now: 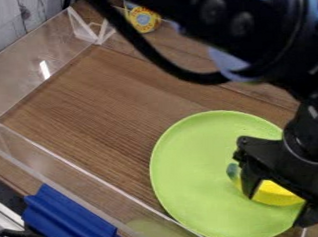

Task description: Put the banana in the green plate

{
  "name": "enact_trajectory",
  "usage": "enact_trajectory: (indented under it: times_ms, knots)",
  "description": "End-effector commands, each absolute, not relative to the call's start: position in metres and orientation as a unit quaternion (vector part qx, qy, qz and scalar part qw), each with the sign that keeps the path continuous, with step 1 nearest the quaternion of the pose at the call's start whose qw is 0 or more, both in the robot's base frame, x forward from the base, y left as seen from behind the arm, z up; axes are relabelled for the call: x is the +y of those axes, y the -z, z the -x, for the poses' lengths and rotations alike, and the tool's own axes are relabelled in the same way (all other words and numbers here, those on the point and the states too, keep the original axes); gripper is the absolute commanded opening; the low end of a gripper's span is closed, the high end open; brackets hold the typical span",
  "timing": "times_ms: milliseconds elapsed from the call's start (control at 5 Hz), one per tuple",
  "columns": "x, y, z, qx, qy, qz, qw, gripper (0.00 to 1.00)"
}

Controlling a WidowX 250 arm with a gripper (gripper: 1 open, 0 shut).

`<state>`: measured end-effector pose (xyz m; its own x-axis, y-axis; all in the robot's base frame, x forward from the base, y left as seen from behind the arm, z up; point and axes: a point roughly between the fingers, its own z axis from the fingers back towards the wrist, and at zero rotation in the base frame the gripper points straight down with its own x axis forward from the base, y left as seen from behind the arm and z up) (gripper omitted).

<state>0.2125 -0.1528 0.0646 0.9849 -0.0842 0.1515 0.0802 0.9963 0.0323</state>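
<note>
The green plate [198, 174] lies at the right front of the wooden table. The banana [271, 194] rests on the plate's right part, and a dark greenish tip shows at its left end. My black gripper [277, 183] points straight down over it, low above the plate. Its fingers [249, 169] stand apart on either side of the banana, so it is open. The arm's bulk hides much of the banana and the plate's right rim.
Clear acrylic walls [39, 72] fence the wooden table [107, 103] at the left and back. A blue block [63, 222] lies outside the wall at the bottom left. A small yellow object [143, 18] sits beyond the back wall. Black cables arc overhead.
</note>
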Motion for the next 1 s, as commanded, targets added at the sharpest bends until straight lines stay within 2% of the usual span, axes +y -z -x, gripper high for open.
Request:
enact_trajectory:
  times_ms: [0, 400, 800]
  knots:
    - [-0.152, -0.065, -0.22, -0.084, 0.037, -0.008, 0.996, 1.0]
    - [-0.149, -0.054, -0.222, -0.078, 0.037, -0.015, 0.996, 1.0]
    - [-0.146, -0.051, -0.224, -0.072, 0.039, -0.022, 0.996, 1.0]
